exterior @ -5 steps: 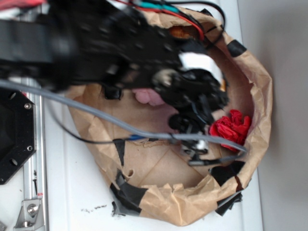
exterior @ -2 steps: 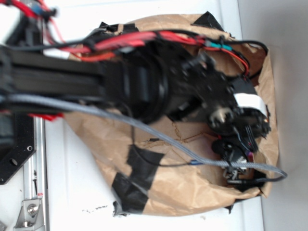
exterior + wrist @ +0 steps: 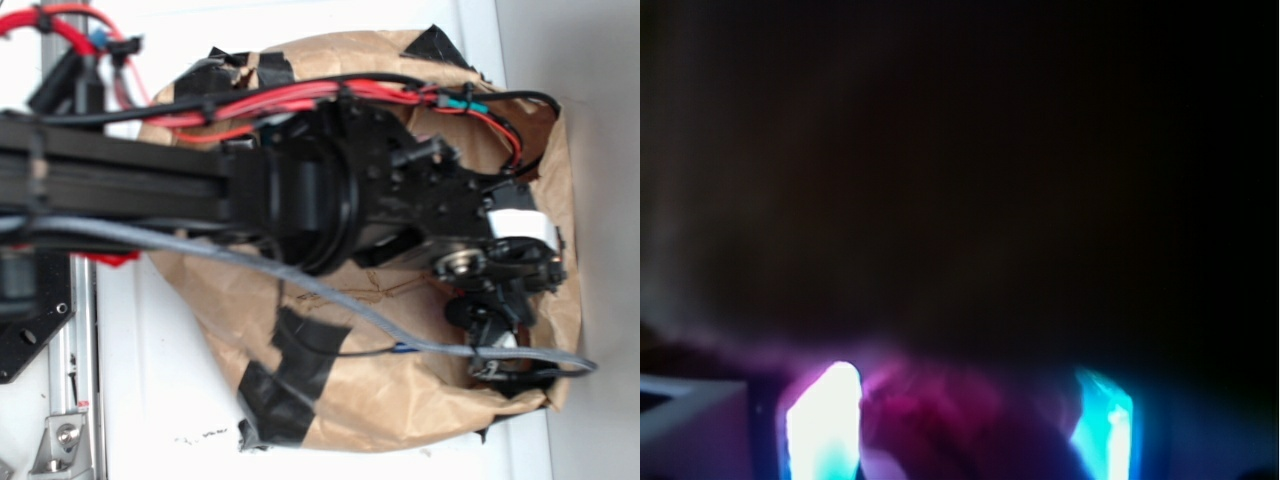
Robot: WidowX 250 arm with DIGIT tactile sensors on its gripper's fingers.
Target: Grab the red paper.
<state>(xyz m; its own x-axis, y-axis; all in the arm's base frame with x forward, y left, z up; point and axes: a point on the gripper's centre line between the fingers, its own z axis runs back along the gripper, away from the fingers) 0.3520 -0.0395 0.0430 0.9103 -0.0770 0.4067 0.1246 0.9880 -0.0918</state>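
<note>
- The red paper (image 3: 940,425) shows only in the wrist view, as a dim reddish-purple mass low in the picture, sitting between the two lit fingers (image 3: 823,420). From the side view it is hidden under the arm, somewhere at the right end of the bag.
- The tool (image 3: 497,330) is down inside the brown paper bag (image 3: 400,400), close to its right wall. Its fingers stand apart with the red mass in the gap; whether they touch it I cannot tell, the wrist picture being so dark.
- To my eye the closing is the step in hand. It should go gently and fully, since crumpled paper gives way and a half squeeze may let it slip.
- The bag wall is right beside the tool, so the fingers could pinch brown paper along with the red. I would keep the tool centred on the red.
- The grey cable (image 3: 300,285) drapes across the bag and could snag its rim on the lift.
- The bag lies on the white desk (image 3: 150,380), unanchored as far as I see; a straight lift seems safest.
</note>
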